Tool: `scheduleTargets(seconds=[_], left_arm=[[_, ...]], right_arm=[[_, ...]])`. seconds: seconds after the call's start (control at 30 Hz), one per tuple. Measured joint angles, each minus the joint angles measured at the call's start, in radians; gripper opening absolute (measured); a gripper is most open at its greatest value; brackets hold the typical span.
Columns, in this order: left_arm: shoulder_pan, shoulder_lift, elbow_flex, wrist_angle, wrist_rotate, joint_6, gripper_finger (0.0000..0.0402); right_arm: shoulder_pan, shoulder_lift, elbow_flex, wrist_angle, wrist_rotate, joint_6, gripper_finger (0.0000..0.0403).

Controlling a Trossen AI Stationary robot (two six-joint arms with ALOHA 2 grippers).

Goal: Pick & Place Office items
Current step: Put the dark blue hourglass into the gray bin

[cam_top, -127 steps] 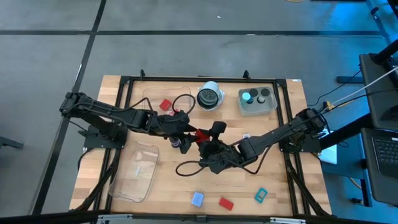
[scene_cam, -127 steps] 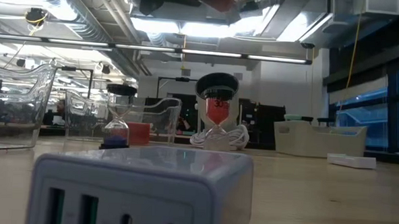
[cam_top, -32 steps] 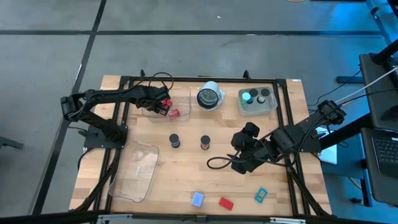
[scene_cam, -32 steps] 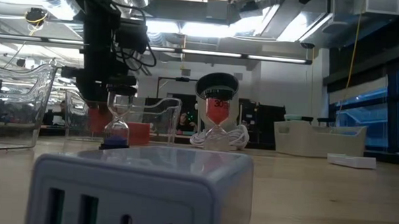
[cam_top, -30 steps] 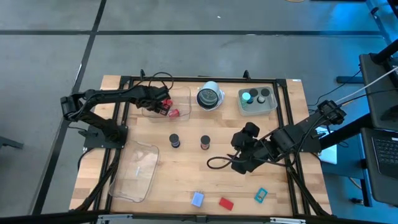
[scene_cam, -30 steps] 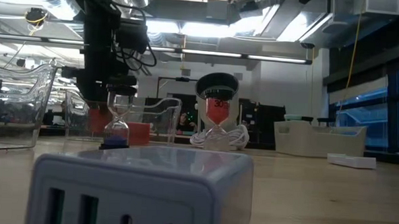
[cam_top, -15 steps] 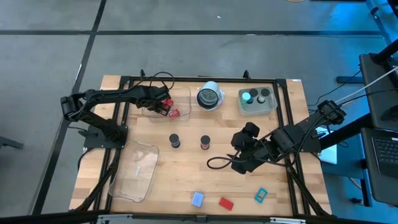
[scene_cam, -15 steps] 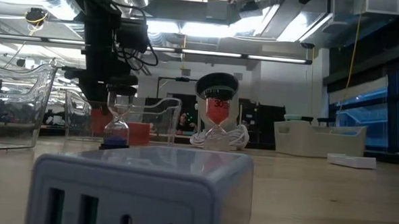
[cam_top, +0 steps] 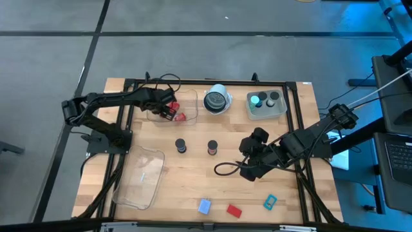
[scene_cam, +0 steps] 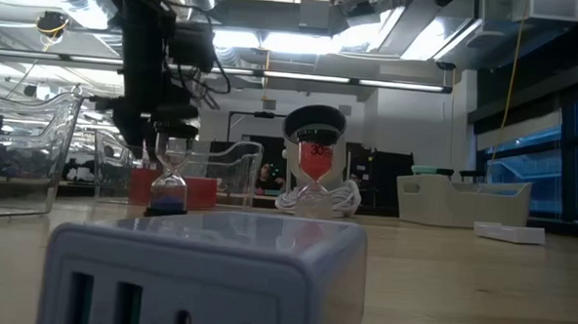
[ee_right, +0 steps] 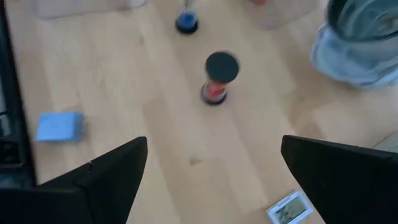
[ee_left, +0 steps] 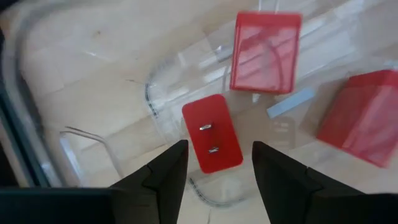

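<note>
Over the clear tray (cam_top: 168,109) at the table's back left, left pincer (ee_left: 214,163) parted around nothing, red plug block (ee_left: 212,132) lying released inside: placing done, next lifting clear; farther right, right pincer (ee_right: 214,171) wide, empty.

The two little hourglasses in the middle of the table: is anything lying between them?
No. In the high view, only bare wood lies between the blue hourglass and the red hourglass; they stand apart.
</note>
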Motion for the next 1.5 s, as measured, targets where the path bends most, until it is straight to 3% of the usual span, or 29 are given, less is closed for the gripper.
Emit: scheduleTargets(seconds=[0.17,0.3,0.57,1.0,1.2,1.5], left_arm=[[-0.007,-0.045,0.095,-0.063,-0.001,0.025,0.0170],[-0.055,-0.096,0.151,-0.063,-0.008,0.025,0.0168],[-0.292,-0.182,0.167,0.004,-0.012,0.007,0.0168],[-0.705,-0.190,0.167,0.218,-0.022,-0.090,0.0169],[-0.830,-0.187,0.167,0.250,-0.050,-0.189,0.0169],[-0.960,-0.080,0.167,0.352,-0.118,-0.239,0.0169]], right_arm=[[0.010,0.000,0.000,-0.002,-0.115,0.081,0.0372],[0.048,0.005,0.000,-0.002,-0.129,0.144,0.0372],[0.145,0.072,0.000,0.013,-0.114,0.257,0.0372],[0.173,0.210,0.000,0.031,-0.115,0.187,0.0373],[0.173,0.250,0.000,0.104,-0.142,0.050,0.0373],[0.207,0.257,0.000,0.108,-0.174,0.017,0.0373]])
